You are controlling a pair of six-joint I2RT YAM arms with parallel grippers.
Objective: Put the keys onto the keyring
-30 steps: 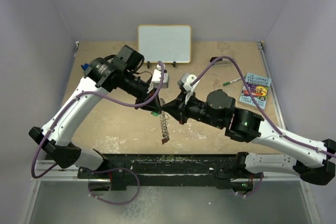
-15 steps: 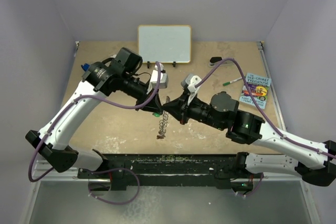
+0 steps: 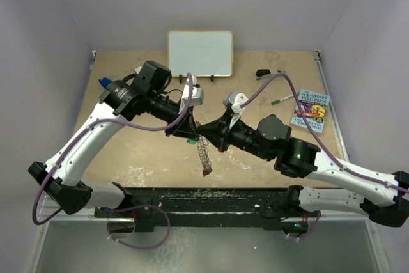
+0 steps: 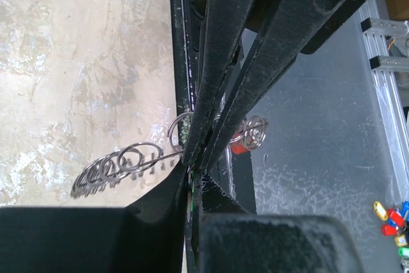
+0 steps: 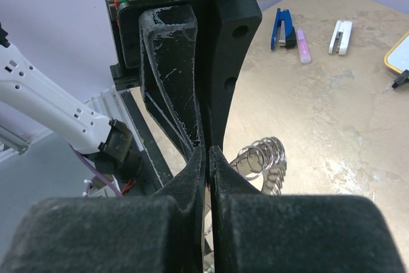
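Over the middle of the table my two grippers meet tip to tip. The left gripper (image 3: pixel 192 131) is shut, and a thin green sliver, which looks like the green key (image 4: pixel 190 182), shows between its pads. The right gripper (image 3: pixel 204 132) is shut on the keyring (image 3: pixel 203 153), which hangs down edge-on as a row of small silver loops (image 4: pixel 114 165). At the ring's low end dangles the red key (image 3: pixel 206 172), seen up close beside the fingers (image 4: pixel 240 142). In the right wrist view my right gripper (image 5: pixel 208 153) pinches just in front of the loops (image 5: pixel 262 156).
A whiteboard (image 3: pixel 200 53) stands at the back. A book (image 3: pixel 311 110) and a green-capped pen (image 3: pixel 281 100) lie at the right. A blue stapler (image 5: pixel 281 29) and small pink and white items lie at the far left. The black base rail (image 3: pixel 204 199) runs below.
The hanging keyring swung left, then back to the right. The left arm's elbow drifted left and the right arm's wrist crept forward. Both grips stayed shut.
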